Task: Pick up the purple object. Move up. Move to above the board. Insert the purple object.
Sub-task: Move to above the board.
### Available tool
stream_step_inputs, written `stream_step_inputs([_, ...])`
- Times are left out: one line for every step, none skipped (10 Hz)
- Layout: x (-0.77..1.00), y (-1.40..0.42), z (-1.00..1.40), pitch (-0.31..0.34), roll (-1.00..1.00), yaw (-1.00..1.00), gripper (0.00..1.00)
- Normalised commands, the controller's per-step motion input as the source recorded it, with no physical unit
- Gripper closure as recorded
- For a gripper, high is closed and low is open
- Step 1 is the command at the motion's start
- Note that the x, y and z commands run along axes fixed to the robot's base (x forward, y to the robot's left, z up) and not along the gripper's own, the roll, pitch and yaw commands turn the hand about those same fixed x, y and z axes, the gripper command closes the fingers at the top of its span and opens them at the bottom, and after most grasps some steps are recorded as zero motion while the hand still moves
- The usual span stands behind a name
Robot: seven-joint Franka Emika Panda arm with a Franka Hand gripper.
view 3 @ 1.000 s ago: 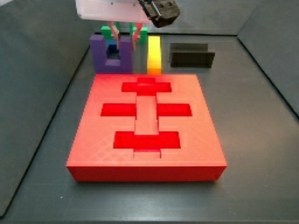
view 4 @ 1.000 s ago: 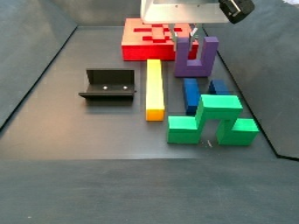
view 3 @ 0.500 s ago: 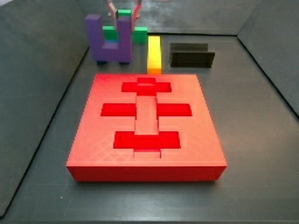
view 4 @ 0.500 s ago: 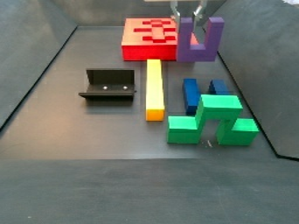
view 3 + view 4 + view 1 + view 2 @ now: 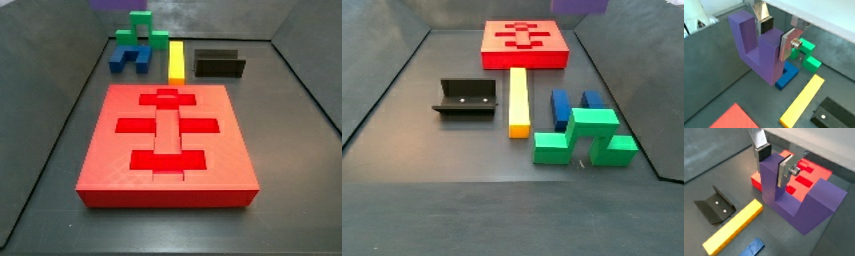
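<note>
Currently my pincer point(image 5: 777, 36) clamps one prong of the purple block point(image 5: 759, 50), held high above the worktop point(image 5: 462, 150), nearly out of both side views. Risk: the one-sided grip lets it tilt, so it may jam against the board point(image 5: 167, 140) recess at insertion.

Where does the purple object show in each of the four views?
Wrist view: purple object at centre, one prong clamped by the gripper.
Wrist view: centre again.
Side view: only a sliver at the top edge.
Side view: sliver, top edge.
Shared landmark: yellow bar.
</note>
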Motion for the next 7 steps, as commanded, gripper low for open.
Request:
stream_step_inputs([0.04,0.00,0.38,0.082,0.00,0.00,1.00])
stream_step_inputs([0.02,0.00,0.21,0.049,0.00,0.00,1.00])
stream_step_inputs([0.42,-1.40,0.34,0.128,0.04,0.03,1.00])
stream_step_inputs([0.42,-1.40,0.31,0.133,0.05,0.04,1.00])
stream_step_inputs([0.48,-1.40,0.30,0.200,0.08,0.03,1.00])
stream_step_inputs([0.54,-1.40,0.32,0.219,0.03,0.02,1.00])
stream_step_inputs([0.55,-1.40,0.33,0.208,0.02,0.01,1.00])
